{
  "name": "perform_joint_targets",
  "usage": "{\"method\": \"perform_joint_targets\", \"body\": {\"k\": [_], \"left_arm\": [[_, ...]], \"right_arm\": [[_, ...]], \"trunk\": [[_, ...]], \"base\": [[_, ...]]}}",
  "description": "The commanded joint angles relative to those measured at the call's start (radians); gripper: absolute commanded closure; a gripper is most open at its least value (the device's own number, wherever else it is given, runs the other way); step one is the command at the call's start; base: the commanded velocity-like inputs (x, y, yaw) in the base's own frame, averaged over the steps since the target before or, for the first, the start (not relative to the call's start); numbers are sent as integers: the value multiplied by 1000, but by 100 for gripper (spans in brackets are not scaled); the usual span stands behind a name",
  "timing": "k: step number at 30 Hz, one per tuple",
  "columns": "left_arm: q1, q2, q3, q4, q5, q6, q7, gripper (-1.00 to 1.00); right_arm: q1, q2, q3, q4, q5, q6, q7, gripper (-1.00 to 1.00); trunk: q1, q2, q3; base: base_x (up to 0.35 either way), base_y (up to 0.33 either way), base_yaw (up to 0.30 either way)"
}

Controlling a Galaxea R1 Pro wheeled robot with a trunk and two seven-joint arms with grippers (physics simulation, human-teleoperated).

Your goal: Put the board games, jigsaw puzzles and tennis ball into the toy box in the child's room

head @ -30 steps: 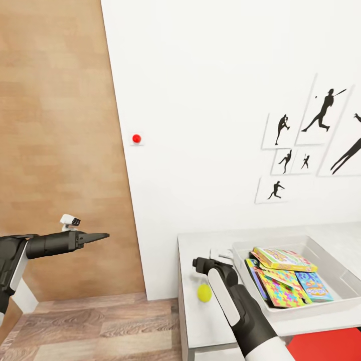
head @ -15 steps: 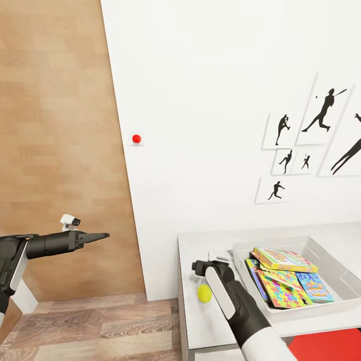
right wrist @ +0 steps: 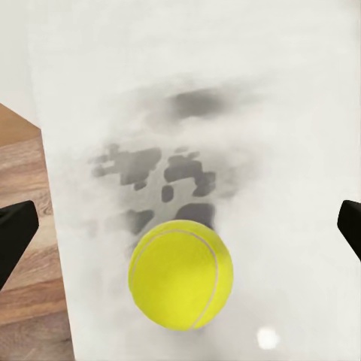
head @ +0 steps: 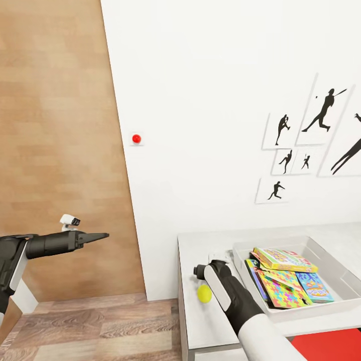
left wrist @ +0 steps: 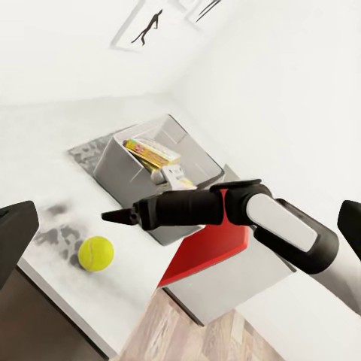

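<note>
The yellow-green tennis ball (head: 204, 294) lies on the pale mottled table (head: 200, 245) near its left edge, apart from the light grey toy box (head: 240, 253). My right gripper (left wrist: 113, 216) hangs open just above the table by the ball. In the right wrist view the tennis ball (right wrist: 180, 274) sits between the spread fingers (right wrist: 15, 229), untouched. In the toy box a jigsaw puzzle (head: 281, 291) with bright interlocking pieces lies among other colourful flat game boxes (head: 283, 259). My left gripper (head: 103, 235) is open and empty, out over the floor left of the table.
A white wall with black silhouette posters (head: 321, 113) and a small red button (head: 136, 138) rises behind the table. A wood-panelled wall stands at the left, with wood-plank floor (head: 100, 326) below. A red chair seat (head: 326, 346) shows under the table's near edge.
My right arm has drawn slightly back and down towards the ball. The ball, the toy box and the left arm have not moved.
</note>
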Motion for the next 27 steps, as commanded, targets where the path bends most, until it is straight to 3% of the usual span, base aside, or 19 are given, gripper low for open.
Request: {"method": "perform_joint_targets", "body": {"k": [1, 27], "left_arm": [[-1, 1, 0, 0, -1, 11, -4, -100], [-1, 0, 0, 0, -1, 9, -4, -100]], "right_arm": [[-1, 0, 2, 2, -9, 1, -10, -100], [-7, 0, 1, 30, -8, 4, -8, -100]], "trunk": [[1, -2, -2], [1, -2, -6]], "base": [[0, 0, 0], [0, 29, 0]]}}
